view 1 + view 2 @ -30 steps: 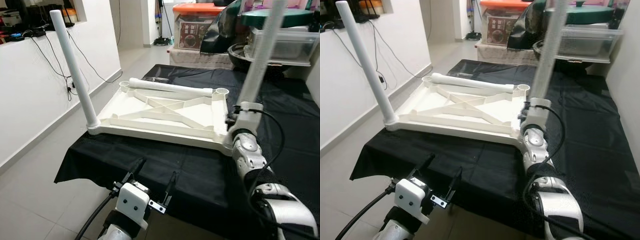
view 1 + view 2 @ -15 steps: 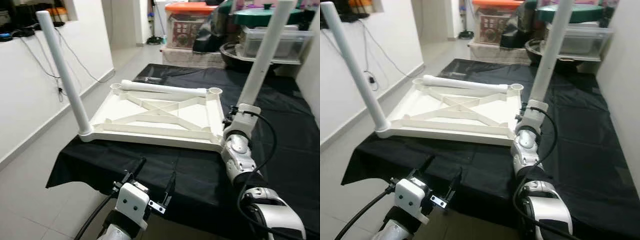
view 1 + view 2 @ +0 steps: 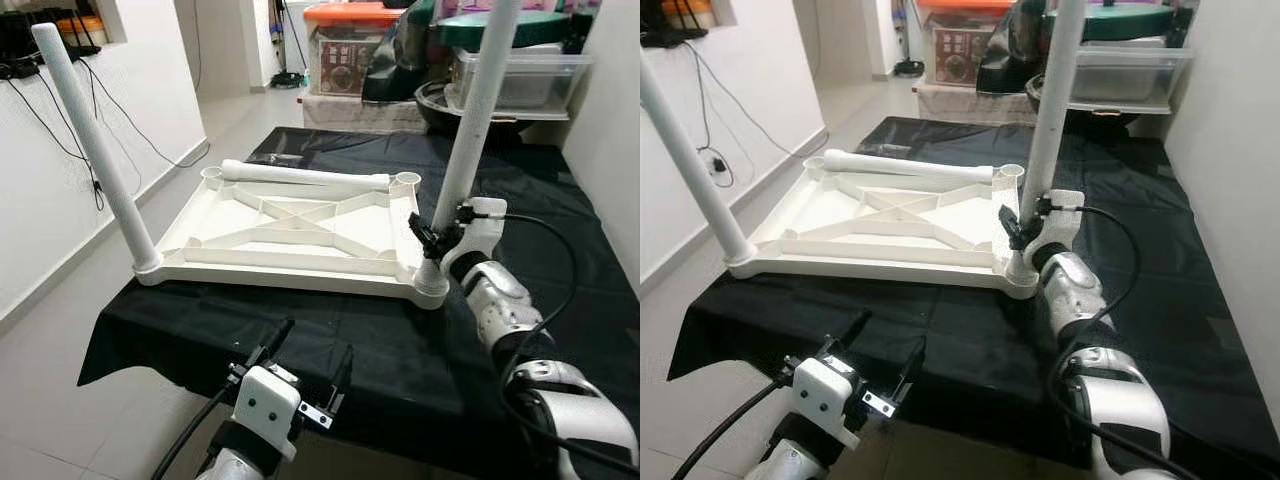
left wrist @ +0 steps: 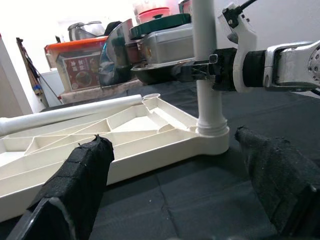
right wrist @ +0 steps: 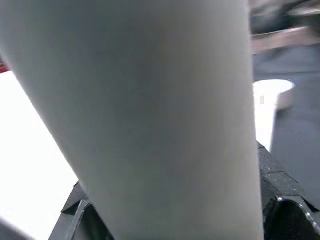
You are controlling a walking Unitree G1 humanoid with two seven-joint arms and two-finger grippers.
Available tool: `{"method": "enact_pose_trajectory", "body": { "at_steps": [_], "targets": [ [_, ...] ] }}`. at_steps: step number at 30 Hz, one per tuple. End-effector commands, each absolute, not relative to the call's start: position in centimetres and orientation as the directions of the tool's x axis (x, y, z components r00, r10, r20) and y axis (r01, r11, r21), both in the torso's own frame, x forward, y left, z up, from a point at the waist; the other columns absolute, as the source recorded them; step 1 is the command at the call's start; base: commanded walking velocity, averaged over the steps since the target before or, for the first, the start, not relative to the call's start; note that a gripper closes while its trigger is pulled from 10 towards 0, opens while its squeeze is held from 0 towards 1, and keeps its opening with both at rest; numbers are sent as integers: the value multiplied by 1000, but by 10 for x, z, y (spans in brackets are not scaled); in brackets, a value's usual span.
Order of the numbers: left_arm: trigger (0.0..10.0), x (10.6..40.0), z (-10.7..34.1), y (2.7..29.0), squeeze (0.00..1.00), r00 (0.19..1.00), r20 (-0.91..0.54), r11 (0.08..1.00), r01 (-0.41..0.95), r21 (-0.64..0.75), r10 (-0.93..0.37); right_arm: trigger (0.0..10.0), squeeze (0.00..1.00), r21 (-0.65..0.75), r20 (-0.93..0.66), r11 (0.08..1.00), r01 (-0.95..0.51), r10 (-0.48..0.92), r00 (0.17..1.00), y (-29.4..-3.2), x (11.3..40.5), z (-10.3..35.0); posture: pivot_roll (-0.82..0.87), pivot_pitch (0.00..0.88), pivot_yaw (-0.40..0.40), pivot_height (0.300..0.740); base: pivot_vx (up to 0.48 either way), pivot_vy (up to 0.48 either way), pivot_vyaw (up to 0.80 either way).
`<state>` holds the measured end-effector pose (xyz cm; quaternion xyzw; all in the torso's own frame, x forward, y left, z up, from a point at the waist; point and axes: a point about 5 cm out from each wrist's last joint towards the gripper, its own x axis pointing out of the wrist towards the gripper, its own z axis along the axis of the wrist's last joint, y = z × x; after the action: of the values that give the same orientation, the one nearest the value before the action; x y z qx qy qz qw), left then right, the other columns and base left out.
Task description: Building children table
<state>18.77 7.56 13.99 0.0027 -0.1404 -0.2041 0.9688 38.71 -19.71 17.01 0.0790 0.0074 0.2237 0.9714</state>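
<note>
Upside-down white kids' table top (image 3: 290, 225) lying on the black cloth (image 3: 380, 340). Right hand (image 3: 432, 243) clamped on a white leg (image 3: 470, 120) standing in the near right corner socket. Another leg (image 3: 95, 150) up at the near left corner. Loose leg (image 3: 305, 178) lying along the far edge. Left hand (image 3: 305, 365) low, fingers apart.

Head stereo pair: high, facing forward-down over black-clothed table (image 3: 300, 340); both share upturned white plastic tabletop (image 3: 290, 235). Left wrist camera: low at near table edge, level, facing upright white leg tube (image 4: 206, 60). Right wrist camera: pressed close against same tube, blurred.
</note>
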Motion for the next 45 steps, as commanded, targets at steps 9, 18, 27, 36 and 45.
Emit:
{"method": "enact_pose_trajectory", "body": {
  "at_steps": [9, 18, 27, 36, 45],
  "targets": [
    [10000, 188, 135, 77, 0, 885, 247, 918, 393, 57, -394, 10000, 0, 184, -57, 464, -867, 885, 461, -166, 367, 165, 42, 0, 7, 740, 0, 0, 0],
    [10000, 188, 134, 77, 0, 886, 247, 919, 391, 57, -392, 0, 0, 166, 21, 515, -841, 851, 525, -159, 374, 171, 47, 0, 7, 740, 0, 0, 0],
    [10000, 188, 134, 77, 0, 887, 241, 918, 394, 53, -394, 0, 0, 151, -94, 827, -542, 558, 825, -165, 385, 149, 44, 0, 8, 740, 0, 0, 0],
    [10000, 188, 134, 78, 0, 888, 237, 917, 395, 51, -395, 0, 0, -15, -156, 957, 290, -289, 944, -229, 382, 136, 44, 0, 10, 740, 0, 0, 0],
    [10000, 188, 134, 78, 0, 888, 236, 918, 394, 51, -395, 0, 0, -40, -178, 841, 539, -537, 824, -246, 369, 124, 44, 0, 10, 740, 0, 0, 0]
  ]
}}
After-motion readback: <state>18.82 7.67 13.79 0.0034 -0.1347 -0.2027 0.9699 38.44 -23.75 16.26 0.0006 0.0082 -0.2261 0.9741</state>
